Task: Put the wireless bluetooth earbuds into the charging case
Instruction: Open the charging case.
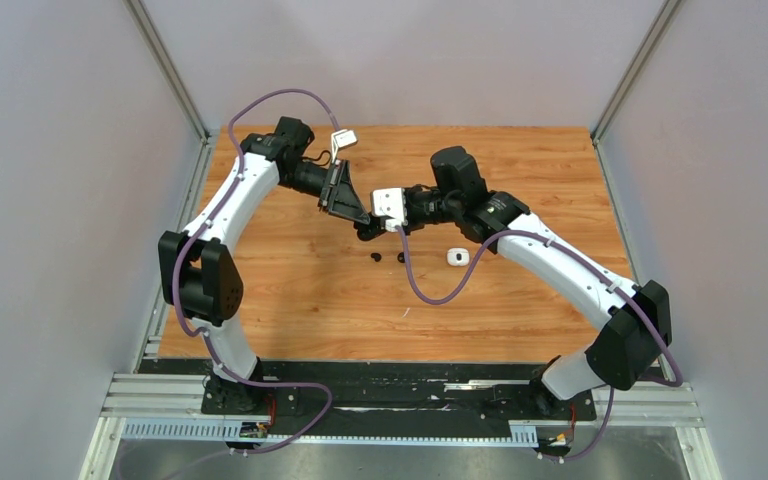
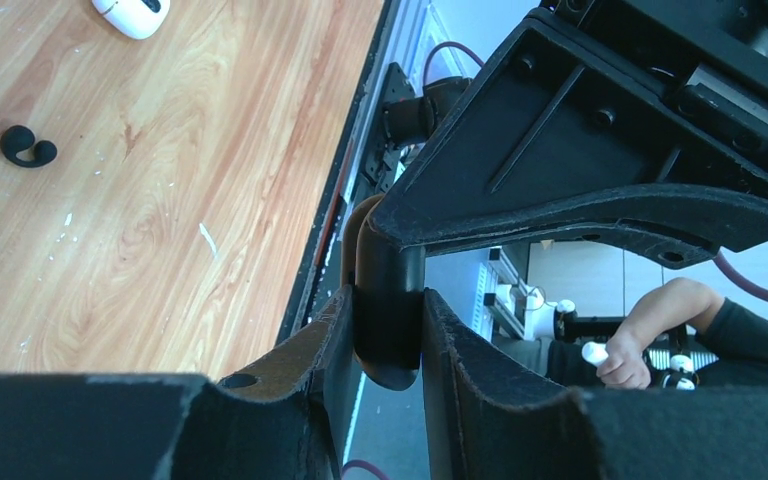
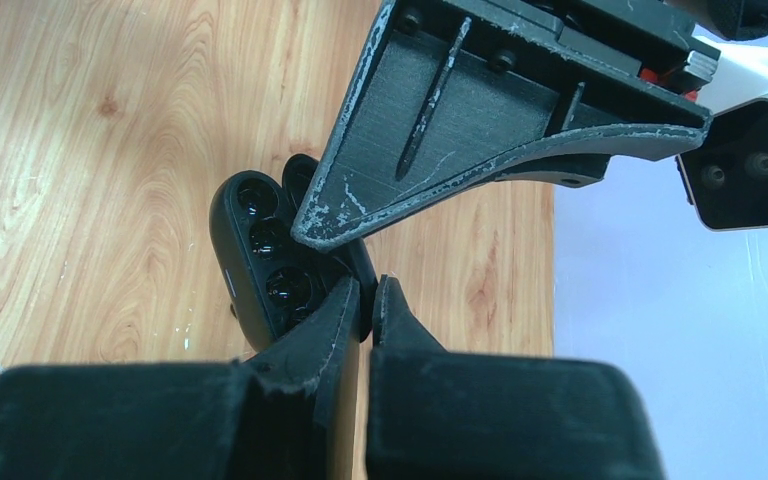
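Both pairs of jaws grip one black oval charging case (image 3: 260,260), held off the wood-grain tabletop (image 1: 290,300) above its middle. From the left wrist, the left jaws are seen clamped on a thick, rounded black part of it. The right jaws, almost together, pinch a thin black edge. Only the right wrist view shows the case's open inside, with its round recesses. Two black rounded earbuds (image 2: 25,148) lie loose on the tabletop, just toward the near edge from the case, side by side but apart. A small white rounded item (image 1: 457,257) with a dark patch rests to their right.
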You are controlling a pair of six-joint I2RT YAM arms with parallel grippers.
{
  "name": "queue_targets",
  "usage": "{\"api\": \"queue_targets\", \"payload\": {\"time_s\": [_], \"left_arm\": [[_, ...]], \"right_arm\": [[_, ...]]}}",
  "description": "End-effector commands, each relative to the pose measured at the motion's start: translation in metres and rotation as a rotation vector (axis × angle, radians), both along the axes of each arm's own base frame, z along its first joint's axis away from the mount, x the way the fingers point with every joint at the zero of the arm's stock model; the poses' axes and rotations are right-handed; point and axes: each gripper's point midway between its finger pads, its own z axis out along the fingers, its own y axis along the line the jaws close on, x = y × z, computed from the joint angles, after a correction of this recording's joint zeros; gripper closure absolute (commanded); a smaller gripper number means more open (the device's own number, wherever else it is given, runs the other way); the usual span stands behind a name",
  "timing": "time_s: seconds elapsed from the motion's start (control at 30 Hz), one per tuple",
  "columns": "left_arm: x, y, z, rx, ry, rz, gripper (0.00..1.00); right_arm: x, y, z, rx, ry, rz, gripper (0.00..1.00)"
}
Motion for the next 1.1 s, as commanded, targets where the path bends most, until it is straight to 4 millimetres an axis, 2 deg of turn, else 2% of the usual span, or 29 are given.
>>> {"api": "queue_targets", "payload": {"time_s": [0.0, 0.07, 0.23, 0.3, 0.37, 0.5, 0.63, 0.67, 0.73, 0.8, 0.87, 1.07], "left_arm": [[-0.001, -0.004, 0.016, -0.078, 0.026, -0.012, 0.66], [-0.002, -0.004, 0.017, -0.086, 0.017, -0.019, 0.73], [-0.004, -0.004, 0.018, -0.097, 0.007, -0.025, 0.97], [-0.004, -0.003, 0.019, -0.098, -0.007, -0.025, 1.0], [-0.004, -0.003, 0.021, -0.093, -0.021, -0.023, 1.0], [-0.007, 0.001, 0.022, -0.056, -0.081, -0.027, 1.0], [-0.006, 0.008, 0.016, 0.009, -0.166, -0.027, 1.0], [-0.006, 0.009, 0.016, 0.016, -0.189, -0.028, 1.0], [-0.005, 0.013, 0.01, 0.054, -0.216, -0.025, 1.0], [-0.003, 0.018, 0.002, 0.104, -0.245, -0.018, 1.0], [-0.002, 0.025, -0.005, 0.148, -0.267, -0.007, 1.0], [-0.001, 0.045, -0.014, 0.227, -0.29, 0.045, 1.0]], "right_arm": [[-0.006, 0.005, 0.008, 0.023, -0.016, 0.02, 1.0], [-0.007, 0.006, 0.008, 0.025, -0.015, 0.023, 1.0], [-0.008, 0.006, 0.006, 0.028, -0.003, 0.02, 1.0], [-0.006, 0.006, 0.005, 0.032, 0.011, 0.003, 1.0], [-0.003, 0.005, 0.008, 0.043, 0.03, -0.026, 0.95], [0.005, -0.005, 0.041, 0.139, 0.108, -0.104, 0.73], [0.008, -0.024, 0.086, 0.249, 0.212, -0.152, 0.66], [0.008, -0.029, 0.093, 0.268, 0.241, -0.159, 0.65], [0.007, -0.038, 0.094, 0.283, 0.3, -0.17, 0.63], [0.009, -0.046, 0.076, 0.269, 0.368, -0.201, 0.62], [0.012, -0.053, 0.048, 0.245, 0.471, -0.25, 0.63], [0.013, -0.063, -0.059, 0.105, 0.789, -0.368, 0.69]]}}
